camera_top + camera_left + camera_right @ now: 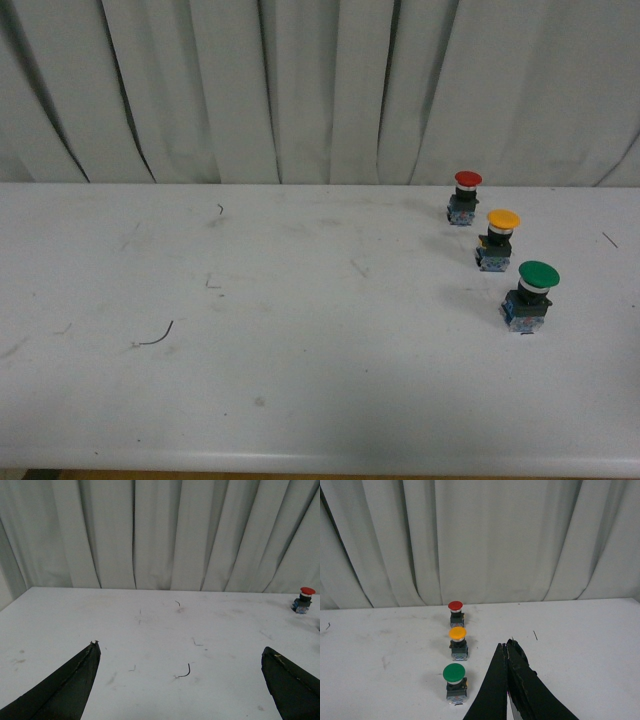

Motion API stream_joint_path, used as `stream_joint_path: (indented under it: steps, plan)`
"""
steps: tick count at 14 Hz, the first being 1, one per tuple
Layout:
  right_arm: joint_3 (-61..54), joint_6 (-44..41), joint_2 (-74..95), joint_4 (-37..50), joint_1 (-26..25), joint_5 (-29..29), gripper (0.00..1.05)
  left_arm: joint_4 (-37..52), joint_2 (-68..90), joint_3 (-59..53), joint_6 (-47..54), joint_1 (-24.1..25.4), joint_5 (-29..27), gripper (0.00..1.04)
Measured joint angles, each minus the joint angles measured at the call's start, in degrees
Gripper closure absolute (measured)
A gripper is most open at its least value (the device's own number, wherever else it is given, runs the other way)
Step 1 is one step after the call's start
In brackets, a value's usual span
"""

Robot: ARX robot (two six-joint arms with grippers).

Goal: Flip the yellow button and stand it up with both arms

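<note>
With our left gripper (pixel 180 680) spread wide and right gripper (pixel 508 652) pinched empty, we should open up and take the yellow button (pixel 497 240) squarely, steering between the red button (pixel 465 196) and green button (pixel 531 296).

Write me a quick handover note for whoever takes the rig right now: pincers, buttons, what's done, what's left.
Left pincer: open, empty, above bare table.
Right pincer: shut, empty, near the buttons.
Yellow-capped push-button: upright on its base on the white table, in a row between the red-capped button and the green-capped button, apart from both.
Done: nothing visible; neither pincer touches it.
Left: grasp the yellow button, flip it, stand it using both arms.
</note>
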Motion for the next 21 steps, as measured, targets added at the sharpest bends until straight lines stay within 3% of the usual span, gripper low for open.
stream_joint_path:
  steps: [9,10,21]
  plan:
    - [-9.92,0.17,-21.33,-11.37,0.0,0.0,1.03,0.0,0.0,0.0,0.0,0.0,0.0,0.07]
    - [-11.61,0.2,-21.57,-8.24,0.0,0.0,1.03,0.0,0.0,0.0,0.0,0.0,0.0,0.07]
    - [-12.09,0.22,-42.47,-28.96,0.0,-0.02,1.03,0.0,0.0,0.0,0.0,0.0,0.0,0.07]
